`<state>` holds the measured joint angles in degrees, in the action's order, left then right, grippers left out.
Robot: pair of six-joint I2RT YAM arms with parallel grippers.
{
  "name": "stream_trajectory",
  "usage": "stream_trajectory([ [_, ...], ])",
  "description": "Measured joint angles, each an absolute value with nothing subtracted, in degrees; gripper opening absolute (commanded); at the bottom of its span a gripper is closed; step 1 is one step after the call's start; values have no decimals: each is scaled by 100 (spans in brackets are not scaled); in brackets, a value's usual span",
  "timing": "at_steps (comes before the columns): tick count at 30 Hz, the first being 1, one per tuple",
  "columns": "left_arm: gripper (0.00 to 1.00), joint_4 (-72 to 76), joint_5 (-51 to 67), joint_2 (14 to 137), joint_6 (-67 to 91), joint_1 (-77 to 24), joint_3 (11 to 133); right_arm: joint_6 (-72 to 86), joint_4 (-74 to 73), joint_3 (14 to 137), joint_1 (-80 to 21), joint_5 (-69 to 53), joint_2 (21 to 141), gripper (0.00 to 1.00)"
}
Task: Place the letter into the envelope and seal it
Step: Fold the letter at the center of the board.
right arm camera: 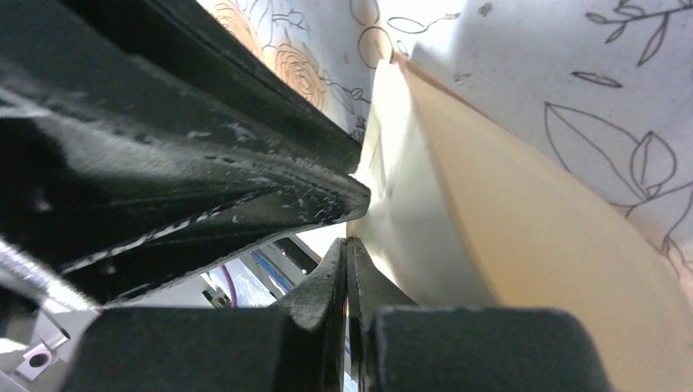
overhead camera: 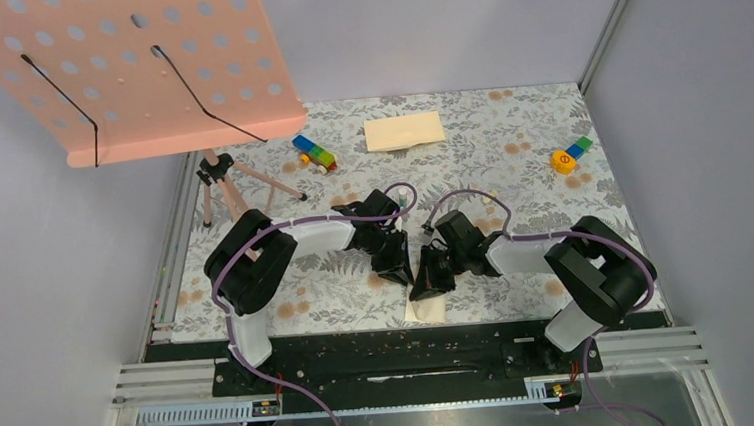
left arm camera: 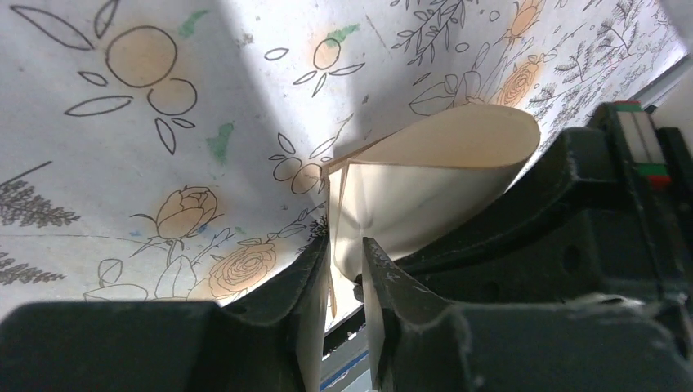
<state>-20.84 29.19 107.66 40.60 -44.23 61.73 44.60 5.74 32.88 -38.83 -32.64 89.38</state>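
Note:
The letter [overhead camera: 428, 310], a pale cream sheet, is bent into a curved fold near the table's front edge between both grippers. In the left wrist view the letter [left arm camera: 433, 180] bulges up off the mat. My left gripper [overhead camera: 395, 270] straddles its edge; the jaws [left arm camera: 345, 245] stand a narrow gap apart with the paper's edge between them. My right gripper [overhead camera: 426, 285] is shut, its tips [right arm camera: 346, 238] pinching the letter [right arm camera: 507, 245]. The tan envelope [overhead camera: 403, 131] lies flat at the back centre, far from both grippers.
A pink perforated stand board [overhead camera: 162, 68] on a tripod [overhead camera: 221, 184] overhangs the back left. Toy blocks lie at the back [overhead camera: 315, 154] and at the right [overhead camera: 569, 154]. A black rail [overhead camera: 403, 356] runs along the front edge of the flowered mat [overhead camera: 508, 134].

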Motion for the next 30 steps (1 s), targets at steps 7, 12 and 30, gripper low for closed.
stream_trajectory([
  [7, 23, -2086, 2886, 10748, 4058, -4423, 6167, 4525, 760, 3288, -3889, -3315, 9227, 0],
  [12, 23, -2137, 2781, 10580, 4053, -4423, 6093, 4550, 862, 3288, -3889, -3376, 9295, 0],
  [30, 24, -2285, 2644, 9974, 4029, -4386, 5749, 4609, 919, 3310, -3909, -3459, 9131, 32],
])
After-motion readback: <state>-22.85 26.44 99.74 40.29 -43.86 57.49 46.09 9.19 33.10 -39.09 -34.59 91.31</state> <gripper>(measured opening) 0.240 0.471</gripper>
